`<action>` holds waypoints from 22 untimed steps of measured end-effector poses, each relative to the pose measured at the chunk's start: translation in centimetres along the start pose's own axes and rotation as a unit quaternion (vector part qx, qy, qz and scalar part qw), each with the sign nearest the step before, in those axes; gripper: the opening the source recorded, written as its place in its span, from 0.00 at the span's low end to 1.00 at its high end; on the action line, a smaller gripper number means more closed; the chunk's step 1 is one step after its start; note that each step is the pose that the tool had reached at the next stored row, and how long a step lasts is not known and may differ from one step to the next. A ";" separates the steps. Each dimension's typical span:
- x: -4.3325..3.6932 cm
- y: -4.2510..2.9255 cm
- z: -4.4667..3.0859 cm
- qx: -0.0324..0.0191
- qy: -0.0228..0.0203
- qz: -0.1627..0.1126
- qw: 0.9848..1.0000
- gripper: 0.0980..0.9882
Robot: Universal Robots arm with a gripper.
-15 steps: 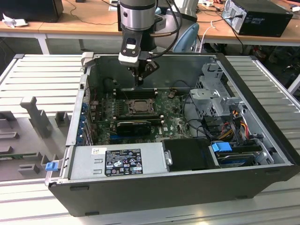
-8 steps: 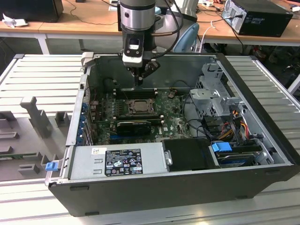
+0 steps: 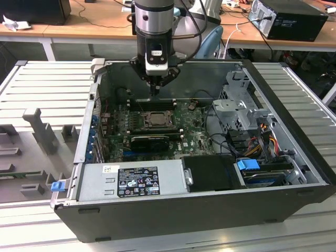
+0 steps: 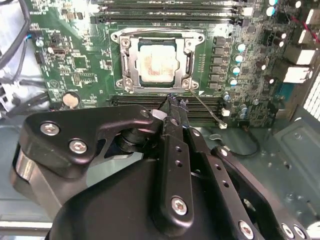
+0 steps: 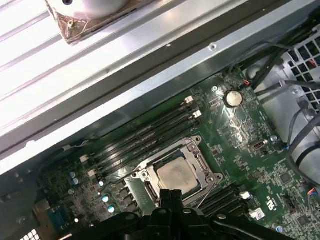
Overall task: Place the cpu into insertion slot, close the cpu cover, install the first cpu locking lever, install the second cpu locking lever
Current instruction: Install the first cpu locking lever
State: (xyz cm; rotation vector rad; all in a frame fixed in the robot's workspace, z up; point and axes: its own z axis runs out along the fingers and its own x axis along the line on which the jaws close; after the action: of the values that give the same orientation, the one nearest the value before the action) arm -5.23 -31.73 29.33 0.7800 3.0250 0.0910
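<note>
Second wrist view: the chip (image 4: 157, 62) sits flat in its slot (image 4: 134, 60), cover (image 4: 191, 52) down over it. The jaws are pinched together, holding nothing, near the thin lever (image 4: 205, 107). It looks stiff and springy, best caught at its end.

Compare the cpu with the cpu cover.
The cpu is a solid tan-grey square; the cpu cover is a silvery frame with an open window. The cpu is smaller and sits inside that window; the cover rims it. Both are square and lie flat.
</note>
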 end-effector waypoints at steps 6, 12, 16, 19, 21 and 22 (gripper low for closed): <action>0.00 0.00 0.00 0.000 0.003 -0.045 0.999 0.01; -0.01 -0.01 0.00 0.000 0.006 -0.095 0.995 0.01; 0.00 -0.01 0.00 0.000 0.008 -0.127 0.992 0.01; 0.00 -0.01 0.00 0.000 0.009 -0.150 0.989 0.01; -0.01 -0.01 0.00 0.000 0.010 -0.164 0.986 0.01; -0.01 -0.01 0.00 0.000 0.010 -0.169 0.985 0.01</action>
State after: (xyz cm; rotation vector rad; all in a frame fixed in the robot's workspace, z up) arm -5.23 -31.74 29.33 0.2559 3.1235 0.0942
